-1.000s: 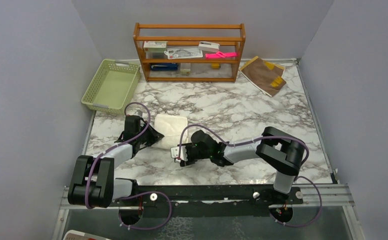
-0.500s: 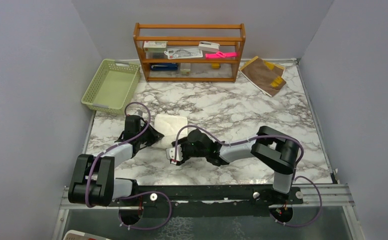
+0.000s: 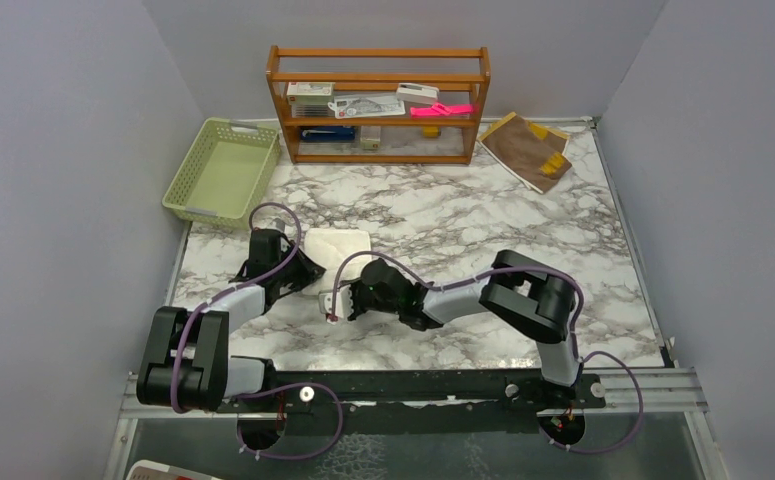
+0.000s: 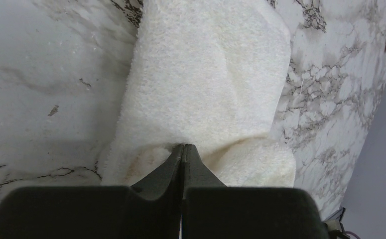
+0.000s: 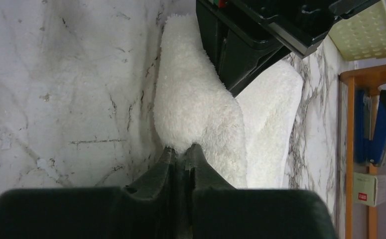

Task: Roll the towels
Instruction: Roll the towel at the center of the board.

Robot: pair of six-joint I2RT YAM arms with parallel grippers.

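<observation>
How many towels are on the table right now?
2. The cream-white towel lies front left, pinched by the left gripper and right gripper; the brown towel lies far right, beside the wooden shelf.

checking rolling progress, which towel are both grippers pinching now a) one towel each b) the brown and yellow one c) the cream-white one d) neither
C: the wrist views show the left gripper and the right gripper both shut on the cream-white towel; the brown towel lies apart by the shelf.
</observation>
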